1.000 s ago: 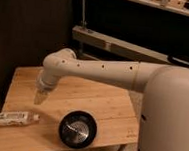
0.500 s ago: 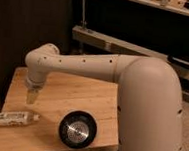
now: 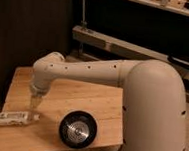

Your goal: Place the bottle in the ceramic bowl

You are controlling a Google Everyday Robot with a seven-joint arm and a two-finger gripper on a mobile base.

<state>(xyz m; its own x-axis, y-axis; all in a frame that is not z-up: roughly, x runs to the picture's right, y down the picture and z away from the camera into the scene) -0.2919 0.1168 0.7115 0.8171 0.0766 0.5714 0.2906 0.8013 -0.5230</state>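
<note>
1. The bottle (image 3: 14,118) lies on its side near the left end of the counter (image 3: 88,97), its long axis running left to right in view.
2. Its right end points toward the ceramic bowl (image 3: 77,130), which stands nearby.
3. The gripper (image 3: 34,106) hangs just over that right end; whether the jaws are apart or together, I cannot tell.

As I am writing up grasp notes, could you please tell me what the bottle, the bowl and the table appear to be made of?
The bottle looks like clear plastic with a white label; it lies on its side. The bowl seems to be glazed ceramic: black, glossy, reflective inside. The table appears to be light wood, with plank lines showing. The claw hangs just above the bottle's end nearer the bowl.
</note>
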